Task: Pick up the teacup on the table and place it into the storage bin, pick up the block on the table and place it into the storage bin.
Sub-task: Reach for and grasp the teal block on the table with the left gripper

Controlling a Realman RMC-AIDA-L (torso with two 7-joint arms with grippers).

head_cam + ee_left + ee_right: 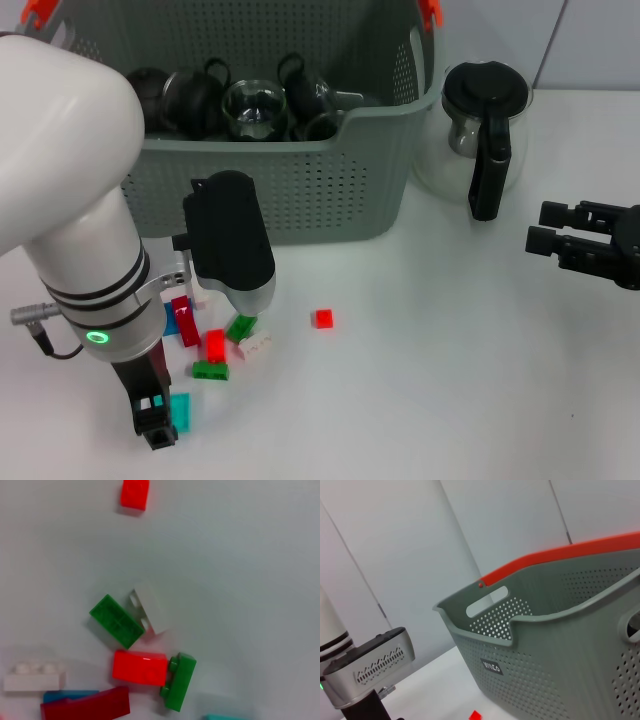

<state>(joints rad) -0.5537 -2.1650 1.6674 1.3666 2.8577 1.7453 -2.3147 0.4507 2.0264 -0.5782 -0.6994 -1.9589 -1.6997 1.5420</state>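
Left hand [161,404] low over blocks [212,345], right hand [548,240] parked.

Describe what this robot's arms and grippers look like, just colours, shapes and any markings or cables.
The left arm is a thick, rounded white tube with black bands and a glowing green ring light near the wrist, ending in a black and silver module. A black cable plugs in beside the ring. The left gripper is black. The right gripper is black and boxy, with long angular fingers.

The left end effector's [240,318] fingertips are visible beneath its housing; the blocks beside the red block [215,344] are perhaps partly covered.
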